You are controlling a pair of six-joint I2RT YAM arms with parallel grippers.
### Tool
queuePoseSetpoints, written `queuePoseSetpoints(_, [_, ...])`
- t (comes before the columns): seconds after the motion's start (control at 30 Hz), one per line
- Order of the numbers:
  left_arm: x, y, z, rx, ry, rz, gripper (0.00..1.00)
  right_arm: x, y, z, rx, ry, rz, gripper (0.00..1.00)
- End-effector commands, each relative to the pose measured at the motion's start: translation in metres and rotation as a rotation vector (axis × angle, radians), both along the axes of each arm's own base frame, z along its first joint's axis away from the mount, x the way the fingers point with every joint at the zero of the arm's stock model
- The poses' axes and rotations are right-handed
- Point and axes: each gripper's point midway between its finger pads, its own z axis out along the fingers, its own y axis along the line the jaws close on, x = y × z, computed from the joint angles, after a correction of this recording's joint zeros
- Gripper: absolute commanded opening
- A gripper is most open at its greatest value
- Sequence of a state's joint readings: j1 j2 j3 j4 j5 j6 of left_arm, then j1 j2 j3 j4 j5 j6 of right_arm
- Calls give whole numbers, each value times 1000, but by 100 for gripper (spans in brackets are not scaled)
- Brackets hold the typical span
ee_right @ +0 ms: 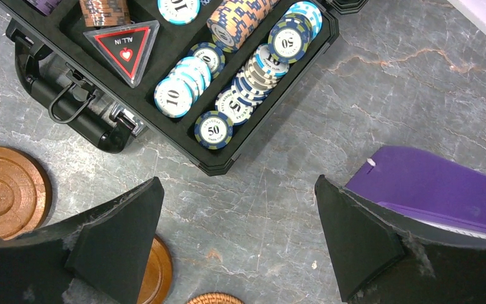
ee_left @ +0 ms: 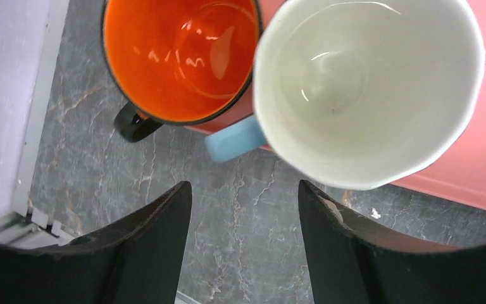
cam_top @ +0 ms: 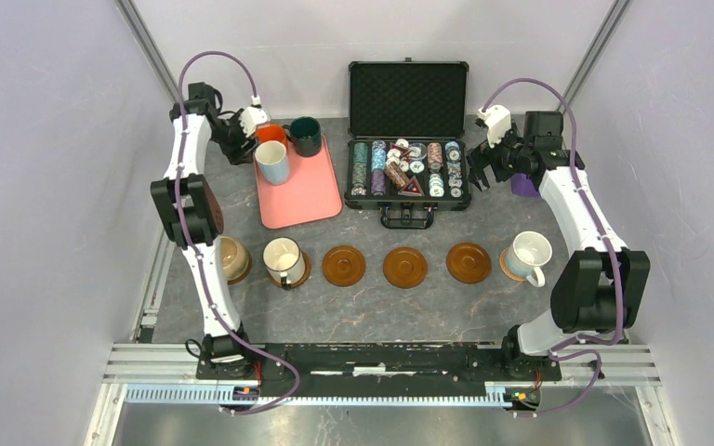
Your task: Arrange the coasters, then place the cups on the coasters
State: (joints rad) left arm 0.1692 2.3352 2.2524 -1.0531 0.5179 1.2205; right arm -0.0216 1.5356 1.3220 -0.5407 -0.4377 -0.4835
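- My left gripper (ee_left: pixel 245 190) hangs spread and empty just left of the pink tray (cam_top: pixel 302 195). Its gap faces the handle of the light blue cup (ee_left: pixel 367 88), which I judge to be a lined-up handle grasp.
- The orange cup (ee_left: pixel 177 57) and dark green cup (cam_top: pixel 305 136) stand on the tray's far end.
- In the near row, three middle coasters (cam_top: pixel 404 267) lie bare. The tan cup (cam_top: pixel 232 258), dark-rimmed white cup (cam_top: pixel 283 260) and white cup (cam_top: pixel 528 255) sit on the end ones.
- My right gripper (ee_right: pixel 238 183) is spread wide and holds nothing. It hovers far right between the chip case (cam_top: pixel 407 172) and a purple box (ee_right: pixel 436 187), clear of the left arm's work.
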Motion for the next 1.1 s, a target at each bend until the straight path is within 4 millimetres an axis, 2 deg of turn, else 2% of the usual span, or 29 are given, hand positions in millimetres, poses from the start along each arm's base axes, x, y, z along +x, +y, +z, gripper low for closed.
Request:
queuePoseSetpoints(0.0, [1,-12,-3,56,-37,-174,70,8,1,17,-3,-41,-5,98])
queuePoseSetpoints(0.13, [-3,-18,-7,66,-26,-217,70,7,-1,16,-10,-36,-9,98])
queuePoseSetpoints(0.37, [-18,-26,2,35,0,-217,62,3,-2,14,-17,-38,-10,98])
queuePoseSetpoints(0.53, [-38,-36,13,-12,29,-195,56,2,0,13,-10,-40,-5,98])
queuePoseSetpoints(0.7, [-63,-44,14,-23,56,-220,56,2,2,11,3,-36,1,98])
queuePoseSetpoints(0.83, [-53,-31,25,7,7,-214,63,0,3,10,3,-32,5,98])
queuePoseSetpoints(0.97, [-31,-20,38,43,-68,-216,76,-2,2,9,-1,-29,6,98])
queuePoseSetpoints(1.07, [-16,-21,47,45,-128,-235,87,-4,1,7,-6,-27,1,98])
